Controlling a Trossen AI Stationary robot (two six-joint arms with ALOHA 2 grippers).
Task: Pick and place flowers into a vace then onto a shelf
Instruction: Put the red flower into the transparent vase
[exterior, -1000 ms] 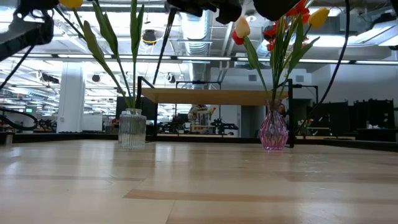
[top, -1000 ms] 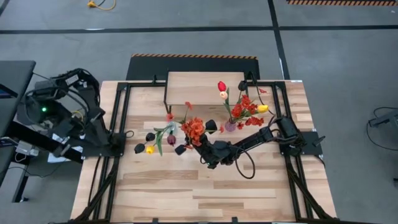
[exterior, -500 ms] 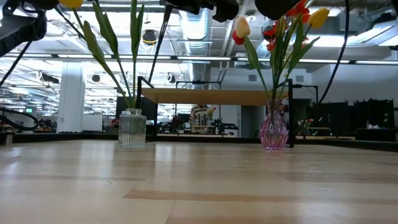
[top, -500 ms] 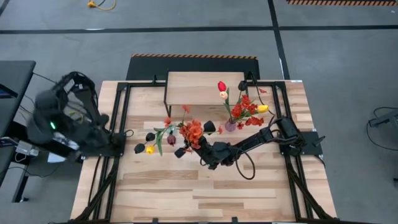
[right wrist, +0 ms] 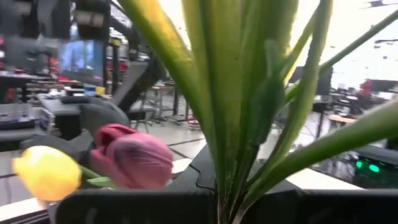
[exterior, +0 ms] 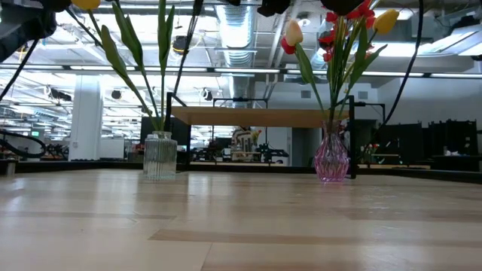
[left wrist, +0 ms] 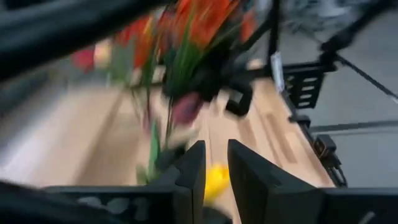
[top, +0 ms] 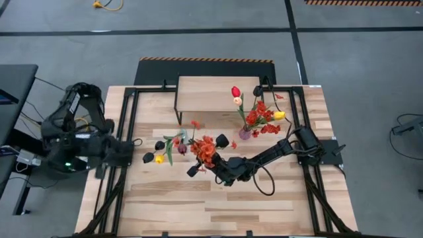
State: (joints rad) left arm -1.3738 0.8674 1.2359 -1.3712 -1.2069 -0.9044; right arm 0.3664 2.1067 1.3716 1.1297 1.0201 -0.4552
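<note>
My right gripper [top: 219, 168] is over the table's middle, shut on a spray of red-orange blossoms [top: 205, 149] beside the clear ribbed vase [exterior: 160, 155]. That vase holds a yellow tulip [top: 158, 158] and a maroon tulip [right wrist: 134, 163]. The pink vase [exterior: 331, 158], with red, cream and yellow flowers [top: 254, 114], stands on the table in front of the shelf [top: 218, 91]. My left arm [top: 73, 142] hangs off the table's left edge. Its gripper [left wrist: 216, 171] points toward the flowers, with a narrow gap and nothing between the fingers. My right gripper holds the spray by its green stems and leaves [right wrist: 227, 186], low down on them. The fingers come from the table's right, about level. The blossoms rise past the fingers, and the spray is lifted clear of the table. The gripper's own body hides the place of contact.
Black frame rails [top: 129, 132] run along the table's left and right sides. The near half of the slatted tabletop [top: 211, 205] is bare wood. The right arm's cable [top: 264, 182] loops down near the table's middle.
My left arm has swung down beside the table's left edge and rolled its wrist. My right gripper has carried the red-orange spray a little toward the table's near edge, still lifted clear.
</note>
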